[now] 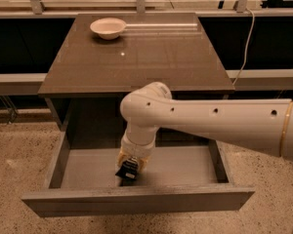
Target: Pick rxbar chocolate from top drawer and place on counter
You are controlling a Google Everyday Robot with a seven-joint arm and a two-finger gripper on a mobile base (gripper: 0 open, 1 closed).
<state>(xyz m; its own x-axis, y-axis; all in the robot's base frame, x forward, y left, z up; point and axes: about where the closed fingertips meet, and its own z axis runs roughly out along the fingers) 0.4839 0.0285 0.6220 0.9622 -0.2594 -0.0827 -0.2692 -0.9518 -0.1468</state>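
Inside 1 open shallow grey drawer (136,201), the claw (131,165) clasps 1 small black wrapped bar (127,172), its writing unreadable; above the drawer, 1 white bowl (108,28) sits on the glossy brown worktop (146,65).

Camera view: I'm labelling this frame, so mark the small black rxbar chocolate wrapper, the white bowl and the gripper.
Small black rxbar chocolate wrapper (127,173): camera view, wrapper's middle.
Round white bowl (108,28): camera view, inner wall.
Gripper (130,166): camera view, its tip, down in the open grey top drawer (185,165).
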